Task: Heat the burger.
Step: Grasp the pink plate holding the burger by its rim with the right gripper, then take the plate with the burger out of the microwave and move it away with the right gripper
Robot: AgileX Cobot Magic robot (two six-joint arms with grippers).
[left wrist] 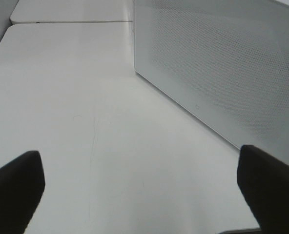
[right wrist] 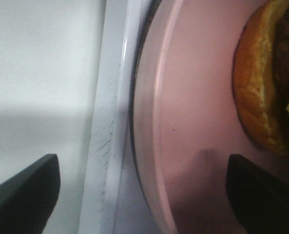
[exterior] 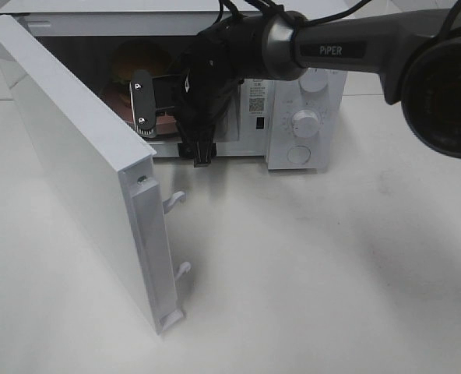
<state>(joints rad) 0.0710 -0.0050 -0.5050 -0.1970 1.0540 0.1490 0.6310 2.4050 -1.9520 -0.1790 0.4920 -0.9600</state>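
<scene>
The burger [exterior: 137, 66] sits on a round pink plate [exterior: 165, 122] inside the open microwave [exterior: 304, 117]. In the right wrist view the burger [right wrist: 261, 87] lies toward the far side of the plate [right wrist: 193, 97]. My right gripper [exterior: 142, 104] is at the microwave's opening, over the plate's near rim, open and holding nothing. In its own view [right wrist: 144, 195] one fingertip is outside the sill and the other is over the plate. My left gripper [left wrist: 142, 190] is open and empty above the table, beside the door's mesh face [left wrist: 222, 73]. It does not show in the high view.
The microwave door [exterior: 82, 156] stands swung wide open toward the front left, with two latch hooks [exterior: 176, 201] on its edge. The control panel with a dial [exterior: 305, 121] is right of the opening. The right arm [exterior: 347, 47] reaches in from the upper right.
</scene>
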